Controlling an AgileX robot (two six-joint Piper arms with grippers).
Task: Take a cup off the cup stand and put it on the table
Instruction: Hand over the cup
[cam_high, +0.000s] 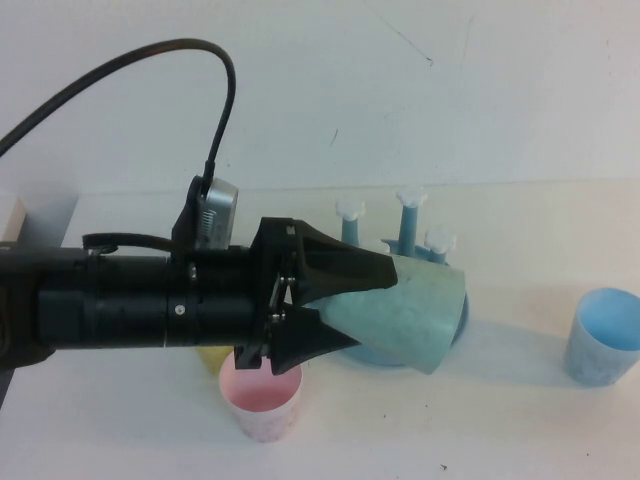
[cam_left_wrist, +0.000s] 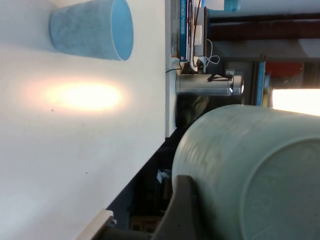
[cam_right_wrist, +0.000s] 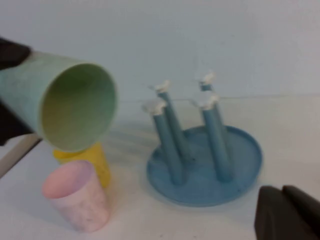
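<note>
Right wrist view alone shows the cup (cam_right_wrist: 65, 107) mouth; left claw (cam_high: 345, 300) grips it.

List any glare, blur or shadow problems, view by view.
High view: left gripper looms dark, holding the mint cup sideways before the cup stand; soft shadows on the table. Left wrist view: a bright glare patch on the table near the blue cup; the mint cup is blurred close up. Right wrist view: soft throughout; right gripper a shut dark blur at a corner.
</note>
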